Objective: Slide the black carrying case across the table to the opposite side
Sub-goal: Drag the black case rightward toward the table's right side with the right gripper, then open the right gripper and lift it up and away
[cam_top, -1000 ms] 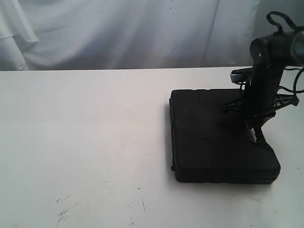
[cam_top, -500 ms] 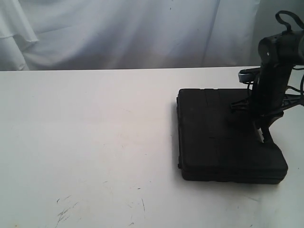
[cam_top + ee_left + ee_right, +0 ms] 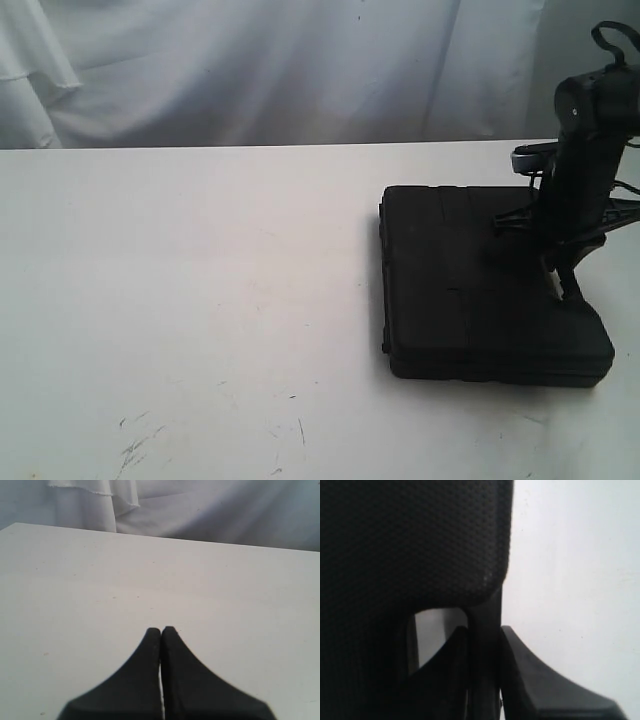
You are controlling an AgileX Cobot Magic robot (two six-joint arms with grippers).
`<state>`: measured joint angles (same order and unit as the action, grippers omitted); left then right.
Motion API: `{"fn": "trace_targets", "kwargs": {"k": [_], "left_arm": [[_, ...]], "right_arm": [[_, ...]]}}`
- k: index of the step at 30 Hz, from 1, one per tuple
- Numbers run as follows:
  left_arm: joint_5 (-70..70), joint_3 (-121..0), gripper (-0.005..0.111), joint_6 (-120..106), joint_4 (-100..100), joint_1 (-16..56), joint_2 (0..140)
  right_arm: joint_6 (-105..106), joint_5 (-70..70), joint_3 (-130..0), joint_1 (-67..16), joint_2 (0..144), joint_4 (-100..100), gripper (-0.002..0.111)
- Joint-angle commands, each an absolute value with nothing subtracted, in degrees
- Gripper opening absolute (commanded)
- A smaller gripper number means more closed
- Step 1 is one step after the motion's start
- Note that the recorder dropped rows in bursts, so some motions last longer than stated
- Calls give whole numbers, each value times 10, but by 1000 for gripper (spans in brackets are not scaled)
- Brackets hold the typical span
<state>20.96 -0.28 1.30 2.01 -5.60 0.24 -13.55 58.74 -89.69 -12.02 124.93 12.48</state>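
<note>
Over at frame right, my right tool [image 3: 566,290] is clamping the handle [image 3: 486,611] of the black case [image 3: 470,290] on the bench [image 3: 200,280]; left tool [image 3: 161,630] is sitting pinched together.

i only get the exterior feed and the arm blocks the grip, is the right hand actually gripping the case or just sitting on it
observer: gripping. in the right wrist view the right hand is shut on the handle of the case, one finger on each side of the bar.
operator: and the left hand, can't see it at all
observer: left hand is shut and empty, over bare table, no case in its view.
</note>
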Motion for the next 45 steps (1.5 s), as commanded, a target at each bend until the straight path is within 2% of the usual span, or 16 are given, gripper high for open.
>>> {"fn": "trace_targets", "kwargs": {"k": [1,7,9,13,16,18,21,22,26,28,32,37,45], "left_arm": [[204,0,0,12,19,-58,0],[204,0,0,12,19,-58,0],[204,0,0,12,19,-58,0],[204,0,0,12,19,-58,0],[204,0,0,12,19,-58,0],[204,0,0,12,19,-58,0],[204,0,0,12,19,-58,0],[204,0,0,12,19,-58,0],[204,0,0,12,19,-58,0],[204,0,0,12,19,-58,0],[204,0,0,12,19,-58,0],[204,0,0,12,19,-58,0],[204,0,0,12,19,-58,0]], "right_arm": [[-132,586,-895,-114,1233,125,13],[-122,580,-895,-98,1206,95,42],[-122,584,-895,-95,1192,86,46],[-122,588,-895,-94,1150,63,46],[-122,598,-895,-94,1111,35,44],[-123,604,-895,-94,1084,24,38],[-116,612,-893,-99,1036,0,17],[-104,596,-873,-107,994,-19,1],[-101,540,-803,-130,899,-50,0],[-100,457,-705,-161,784,-54,0],[-100,383,-601,-188,627,-54,0],[-100,377,-577,-188,494,-54,0],[-100,377,-577,-188,383,-54,0]]}}
